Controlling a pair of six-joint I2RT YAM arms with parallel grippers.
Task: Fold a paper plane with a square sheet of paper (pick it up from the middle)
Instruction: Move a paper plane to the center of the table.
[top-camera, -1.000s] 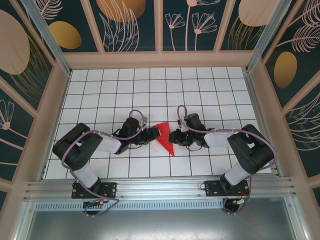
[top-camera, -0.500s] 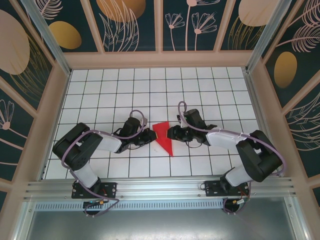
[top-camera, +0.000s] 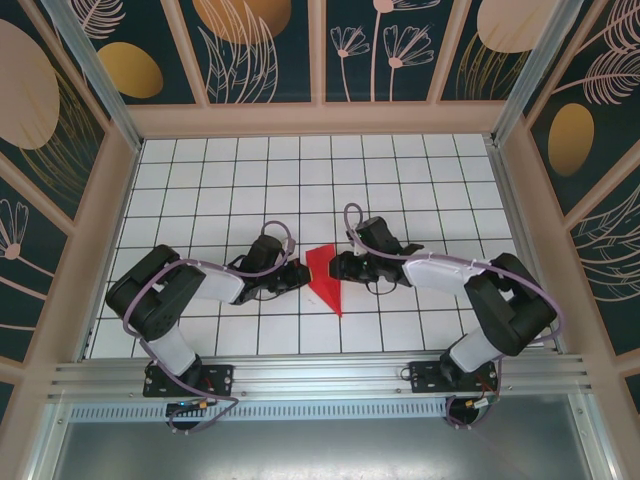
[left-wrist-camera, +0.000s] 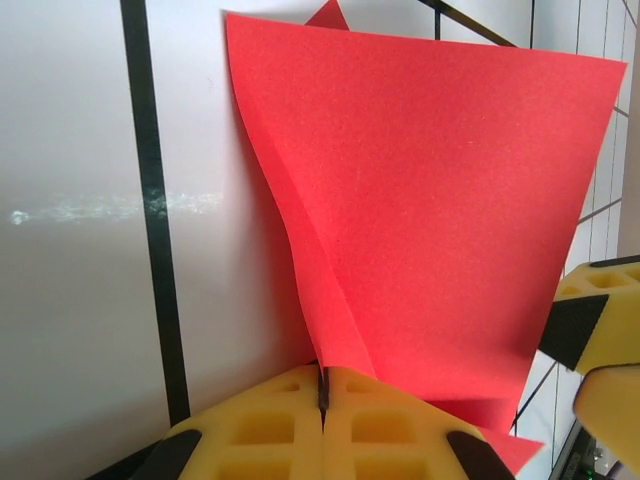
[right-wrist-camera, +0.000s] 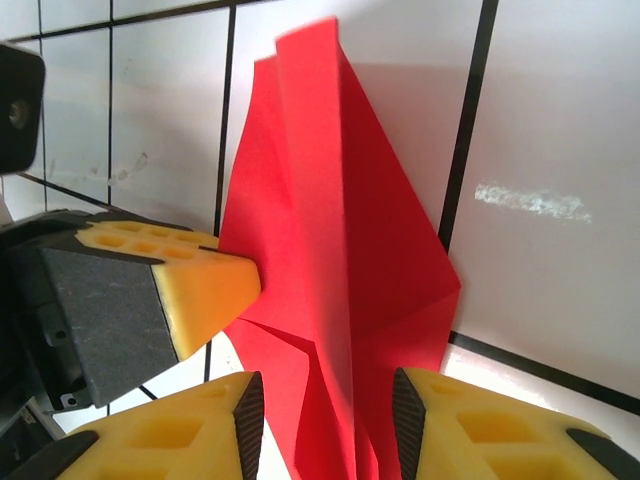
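Left wrist: matte red paper (left-wrist-camera: 430, 200) (creased, tapering) pinched between foam pads (left-wrist-camera: 390, 430)

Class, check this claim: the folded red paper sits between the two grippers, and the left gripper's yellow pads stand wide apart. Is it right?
Not quite. The left gripper has its yellow pads pressed together, pinching an edge of the red paper, as the left wrist view shows. The rest holds.
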